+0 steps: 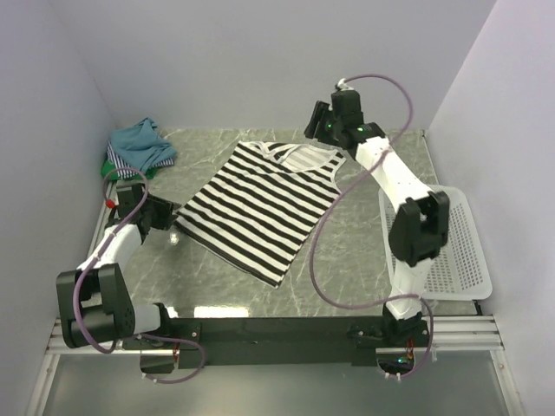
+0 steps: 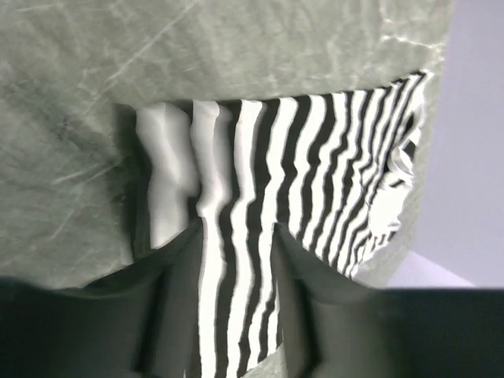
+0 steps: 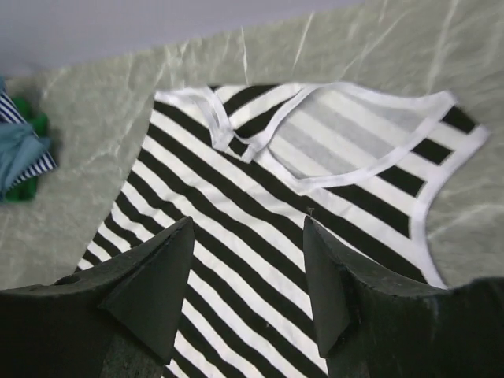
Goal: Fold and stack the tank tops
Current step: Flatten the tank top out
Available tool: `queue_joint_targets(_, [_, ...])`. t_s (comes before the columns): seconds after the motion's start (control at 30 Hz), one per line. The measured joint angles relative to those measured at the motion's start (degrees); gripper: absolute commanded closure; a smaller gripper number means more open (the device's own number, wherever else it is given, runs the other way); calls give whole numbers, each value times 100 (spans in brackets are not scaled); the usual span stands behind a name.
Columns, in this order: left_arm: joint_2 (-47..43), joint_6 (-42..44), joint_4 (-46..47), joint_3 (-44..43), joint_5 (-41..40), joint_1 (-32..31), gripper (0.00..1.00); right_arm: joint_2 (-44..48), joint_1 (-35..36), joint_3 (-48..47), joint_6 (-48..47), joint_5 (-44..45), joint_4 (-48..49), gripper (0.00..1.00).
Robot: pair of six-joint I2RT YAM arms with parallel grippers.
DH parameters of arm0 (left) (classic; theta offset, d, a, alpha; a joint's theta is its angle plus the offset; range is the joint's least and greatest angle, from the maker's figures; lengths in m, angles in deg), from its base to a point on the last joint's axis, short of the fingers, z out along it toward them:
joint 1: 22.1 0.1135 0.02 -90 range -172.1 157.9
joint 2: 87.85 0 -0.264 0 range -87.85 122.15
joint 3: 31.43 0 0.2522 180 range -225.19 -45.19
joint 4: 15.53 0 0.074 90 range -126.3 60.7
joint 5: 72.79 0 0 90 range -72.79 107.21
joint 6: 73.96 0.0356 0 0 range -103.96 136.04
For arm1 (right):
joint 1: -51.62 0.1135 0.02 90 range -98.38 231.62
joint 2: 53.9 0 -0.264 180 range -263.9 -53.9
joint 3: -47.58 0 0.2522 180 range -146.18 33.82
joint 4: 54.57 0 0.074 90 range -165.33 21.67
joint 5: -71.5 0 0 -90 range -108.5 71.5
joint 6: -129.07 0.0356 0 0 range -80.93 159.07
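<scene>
L end effector (image 2: 232, 260) part-open astride striped tank top (image 1: 260, 208) hem; R end effector (image 3: 246, 232) part-open, empty

Tabletop (image 1: 347, 251): grey-green, stone-look surface with pale irregular veining, mostly matte, with one bright patch of reflected light (image 1: 217, 309) close to its near edge. Enclosure: plain pale lilac panels on three sides, namely back wall (image 1: 260, 61), left wall (image 1: 43, 130) and right wall (image 1: 512, 104), evenly lit, the side panels slightly lighter than the back one, all meeting the tabletop directly. Near edge: black crossbar (image 1: 286, 329) sits on silver aluminium rails (image 1: 468, 334), with a flat grey surface (image 1: 286, 390) below them.
</scene>
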Motion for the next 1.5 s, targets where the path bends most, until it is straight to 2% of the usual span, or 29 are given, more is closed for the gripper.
queue_joint_targets(0.1, [-151,68,-7,0,109,37,45,706,28,632,26,350,247,37])
queue_joint_targets(0.37, [-542,481,-284,-2,157,-42,46,1440,883,3062,352,938,304,38])
queue_joint_targets(0.53, [-654,680,-382,50,28,-557,51,1808,979,4133,636,1115,291,38])
queue_joint_targets(0.6, [-643,745,-422,68,-81,-1008,52,1803,863,4148,717,1174,315,39])
queue_joint_targets(0.7, [-527,837,-520,0,-302,-2052,53,1703,509,4035,796,1204,400,39])
queue_joint_targets(0.83, [-109,1152,-667,-278,-608,-3473,53,1034,-9,3305,857,1244,404,39])
queue_joint_targets(0.97, [372,1561,-778,-586,-861,-4422,51,435,-195,2743,868,1300,428,40])
queue_joint_targets(1.13, [966,2033,-953,-1010,-1108,-5591,52,282,-258,2712,890,1307,352,43])
queue_joint_targets(1.33, [1827,2376,-1209,-1639,-1421,-6688,55,284,-420,2909,905,1335,343,46])
queue_joint_targets(1.5, [2208,2417,-1617,-1971,-1860,-7178,55,286,-463,3108,905,1368,326,46])
